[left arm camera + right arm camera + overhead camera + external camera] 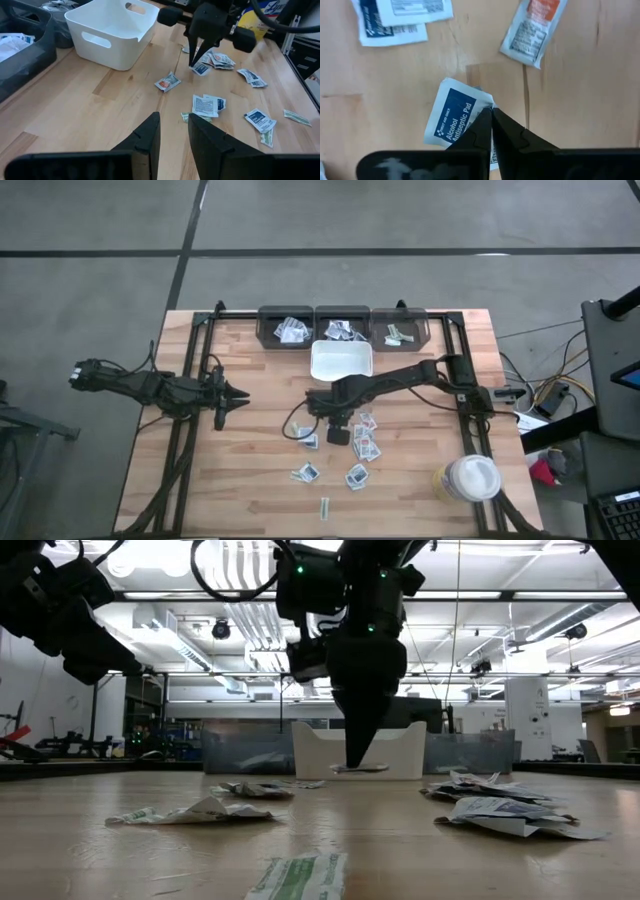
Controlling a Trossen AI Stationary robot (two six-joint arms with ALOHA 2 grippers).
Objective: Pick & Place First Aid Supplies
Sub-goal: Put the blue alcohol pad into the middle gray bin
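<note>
Right claw (491, 116) pinched on an alcohol pad packet (454, 119), mid-counter.

Your right claw's fingers are closed tight on the corner of the blue-print alcohol pad packet, which is held a little above the counter (260, 480) near its middle, just in front of the white tray (342, 361). The low view shows the tips raised above the wood. An orange-print packet (533, 31) lies just beside it, apart. More packets (366, 442) are scattered toward the front edge, plus one narrow strip (325, 507) near the front edge. Three dark bins (343, 326) along the back edge each hold a few packets. A white-lidded jar (472, 477) is at the front right corner. Your left claw (240, 396) hangs over the left side, fingers parted, holding nothing.
</note>
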